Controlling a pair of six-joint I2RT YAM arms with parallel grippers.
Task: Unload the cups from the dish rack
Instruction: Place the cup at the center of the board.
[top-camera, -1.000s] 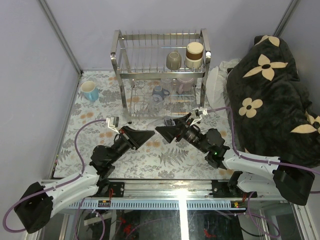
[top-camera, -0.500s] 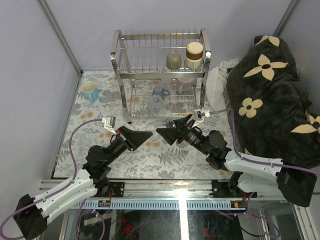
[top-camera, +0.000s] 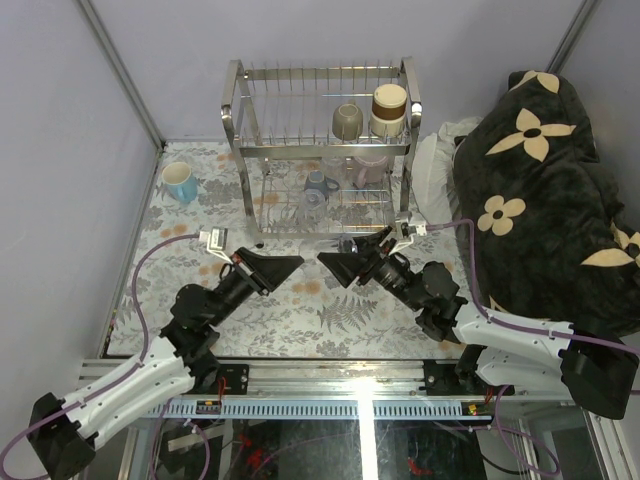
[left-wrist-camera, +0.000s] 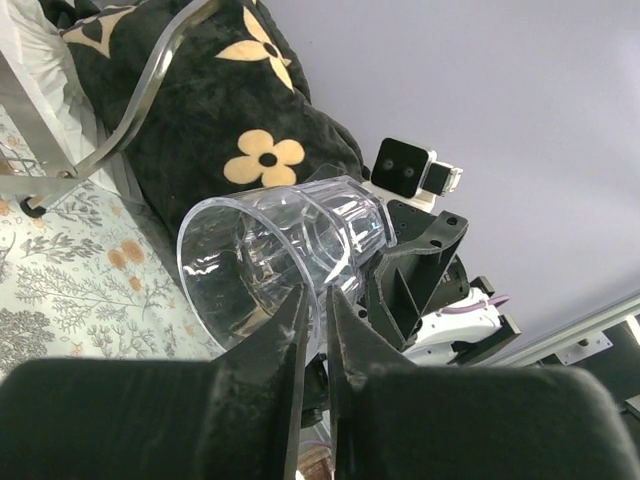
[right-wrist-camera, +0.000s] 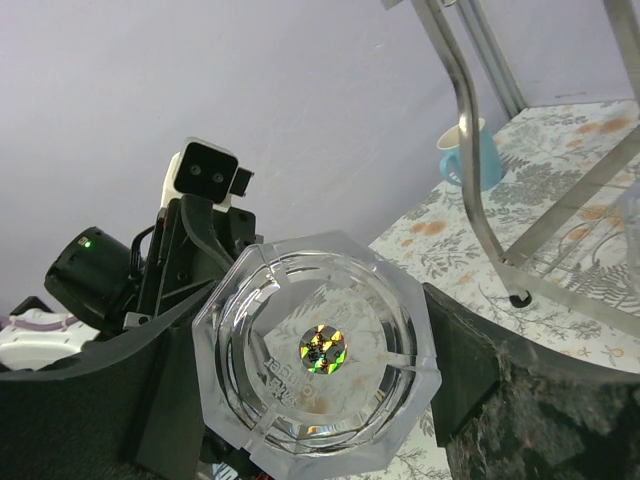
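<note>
A clear glass (right-wrist-camera: 320, 350) hangs on its side above the table between both grippers. My right gripper (right-wrist-camera: 315, 352) is shut on its faceted base, one finger on each side. My left gripper (left-wrist-camera: 318, 300) is shut on the rim of the clear glass (left-wrist-camera: 262, 250), pinching the wall from inside and outside. In the top view the left gripper (top-camera: 296, 263) and right gripper (top-camera: 328, 263) meet tip to tip in front of the dish rack (top-camera: 240, 150). The rack holds an olive-grey mug (top-camera: 347, 121), a brown-and-cream cup (top-camera: 389, 108), a lilac mug (top-camera: 371, 167) and a grey-blue cup (top-camera: 318, 183).
A light blue mug (top-camera: 181, 183) stands on the floral table at the far left. A black flowered blanket (top-camera: 540, 190) fills the right side, with white cloth (top-camera: 435, 165) beside the rack. The rack's chrome leg (right-wrist-camera: 480, 200) stands close behind the glass.
My left gripper has closed onto the glass rim. Both arms shifted slightly, the right gripper a little rightward, still holding the glass.
</note>
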